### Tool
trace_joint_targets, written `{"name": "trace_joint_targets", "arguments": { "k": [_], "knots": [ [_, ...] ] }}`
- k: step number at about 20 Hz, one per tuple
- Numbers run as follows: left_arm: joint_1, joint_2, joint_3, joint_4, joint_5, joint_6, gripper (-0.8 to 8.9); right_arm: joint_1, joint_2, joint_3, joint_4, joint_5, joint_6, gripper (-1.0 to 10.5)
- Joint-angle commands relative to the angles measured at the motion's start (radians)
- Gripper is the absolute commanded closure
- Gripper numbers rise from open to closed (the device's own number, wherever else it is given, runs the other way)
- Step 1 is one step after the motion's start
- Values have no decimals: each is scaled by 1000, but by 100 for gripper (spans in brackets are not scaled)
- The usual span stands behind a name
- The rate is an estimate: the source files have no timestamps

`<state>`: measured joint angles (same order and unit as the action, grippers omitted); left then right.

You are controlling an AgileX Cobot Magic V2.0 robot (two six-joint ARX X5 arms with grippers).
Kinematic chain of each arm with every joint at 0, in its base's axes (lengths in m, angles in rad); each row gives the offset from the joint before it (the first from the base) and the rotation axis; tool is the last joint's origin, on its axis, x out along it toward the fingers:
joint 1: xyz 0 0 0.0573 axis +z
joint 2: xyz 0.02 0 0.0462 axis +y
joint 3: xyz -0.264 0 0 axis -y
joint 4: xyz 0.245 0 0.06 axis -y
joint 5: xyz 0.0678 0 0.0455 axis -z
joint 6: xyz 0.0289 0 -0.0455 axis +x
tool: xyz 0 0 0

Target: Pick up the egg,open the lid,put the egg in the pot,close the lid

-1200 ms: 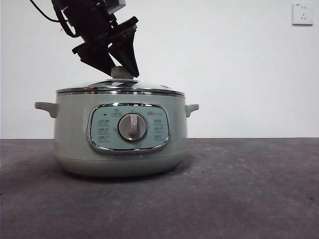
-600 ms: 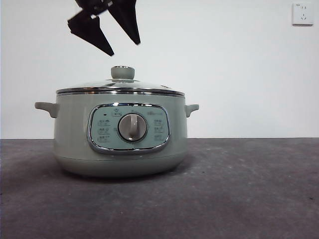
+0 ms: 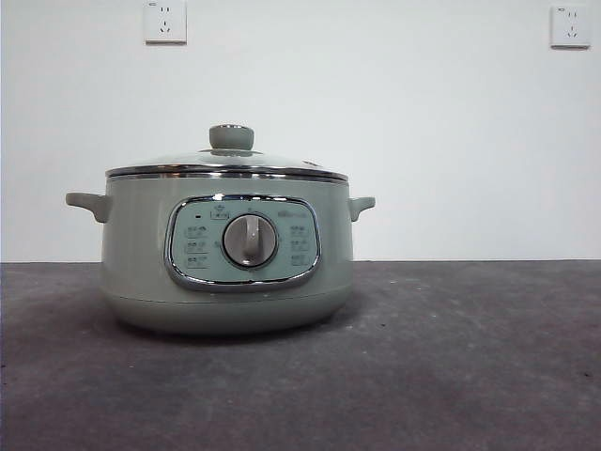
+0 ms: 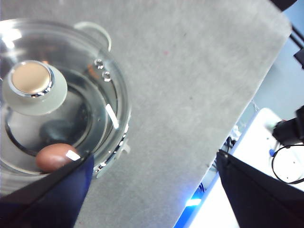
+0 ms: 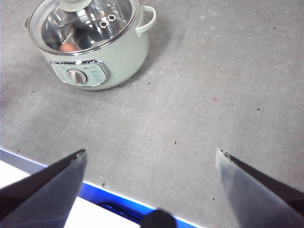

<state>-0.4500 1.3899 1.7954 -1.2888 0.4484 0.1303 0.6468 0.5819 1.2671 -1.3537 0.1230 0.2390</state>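
Observation:
The pale green pot (image 3: 225, 263) stands on the grey table, left of centre, its dial facing the front camera. The glass lid (image 3: 225, 167) sits shut on it, green knob (image 3: 231, 137) on top. Through the glass the brown egg (image 4: 53, 156) lies inside the pot, also seen as the egg (image 5: 69, 46) in the right wrist view. My left gripper (image 4: 156, 156) hangs open high above the lid (image 4: 71, 95), holding nothing. My right gripper (image 5: 151, 152) is open and empty, well away from the pot (image 5: 90, 42). Neither gripper shows in the front view.
Two wall sockets (image 3: 165, 21) (image 3: 570, 25) sit high on the white wall behind. The table's blue front edge (image 5: 118, 199) runs below the right gripper. Bare grey tabletop (image 3: 451, 357) lies to the right of the pot.
A gripper stood at the lid's knob a second ago. It let go, rose with its jaws open, and has left the front view. Pot and lid have not moved.

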Motion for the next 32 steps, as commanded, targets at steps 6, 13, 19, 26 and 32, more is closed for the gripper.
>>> {"name": "trace_joint_targets", "arguments": {
  "k": [6,13,19,26,32],
  "knots": [
    [-3,-120,1,-27,4,-7,821,1,-4,-10,-24,0,-12,958],
    [-3,-157,2,-27,4,-51,818,1,-4,-10,-23,16,30,943],
    [-3,-154,2,-27,4,-51,818,1,-4,-10,-23,16,30,943],
    [-2,-152,2,3,-3,-72,817,1,-4,-10,-23,16,30,943],
    [83,-206,-1,236,-48,47,817,1,-4,-10,-23,16,30,943]
  ]
}}
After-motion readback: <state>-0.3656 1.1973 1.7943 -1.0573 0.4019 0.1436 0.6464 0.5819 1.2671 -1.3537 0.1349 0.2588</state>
